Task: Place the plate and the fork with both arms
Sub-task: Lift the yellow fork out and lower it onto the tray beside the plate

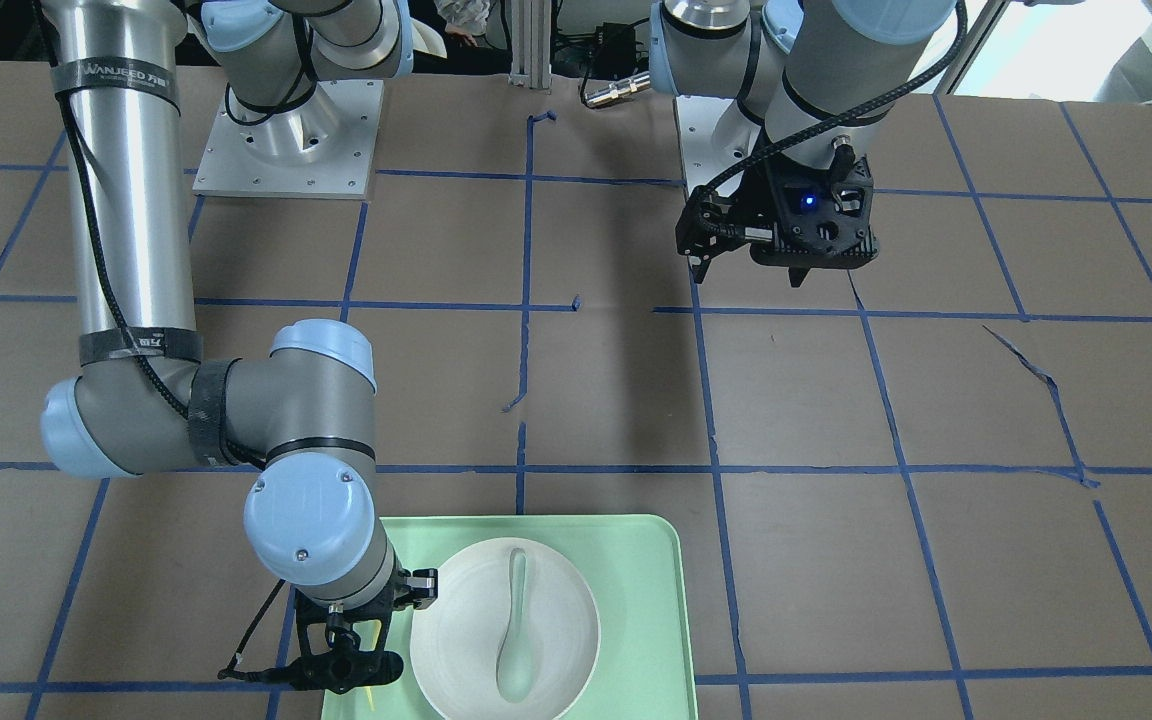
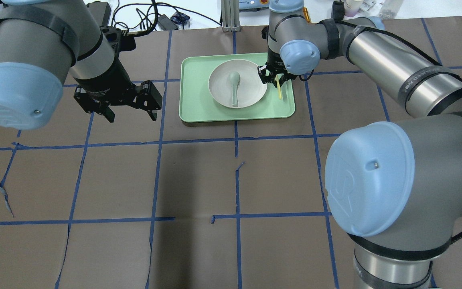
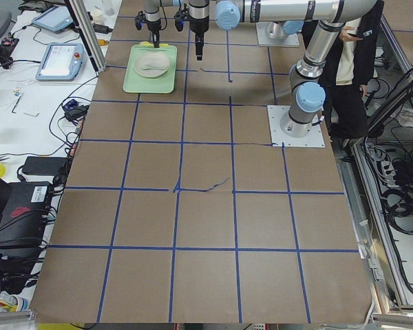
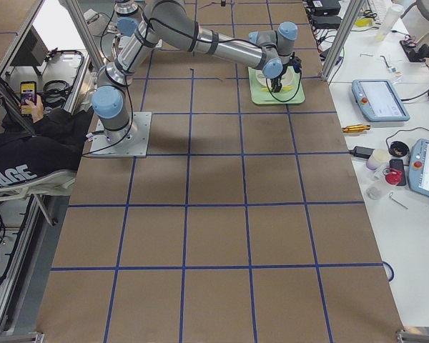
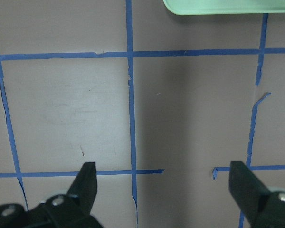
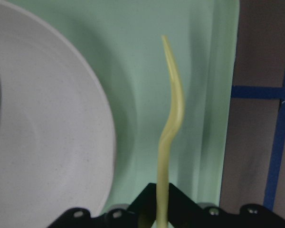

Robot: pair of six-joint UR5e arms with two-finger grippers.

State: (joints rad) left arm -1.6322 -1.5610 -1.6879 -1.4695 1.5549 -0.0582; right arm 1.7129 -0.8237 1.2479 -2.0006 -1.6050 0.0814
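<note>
Front-facing view: the only writing I can read is WANJEED on the strap round my right arm. My right gripper is at the tray edge, just beside the plate, which has a spoon lying in it. Overhead: my left gripper hangs spread and empty over the table, off to the tray's side, while the right one's pinching the fork near its middle. Right wrist cam has the fork over the tray strip between plate rim and tray wall, so I reckon hold it level, move straight, bump neither.
</note>
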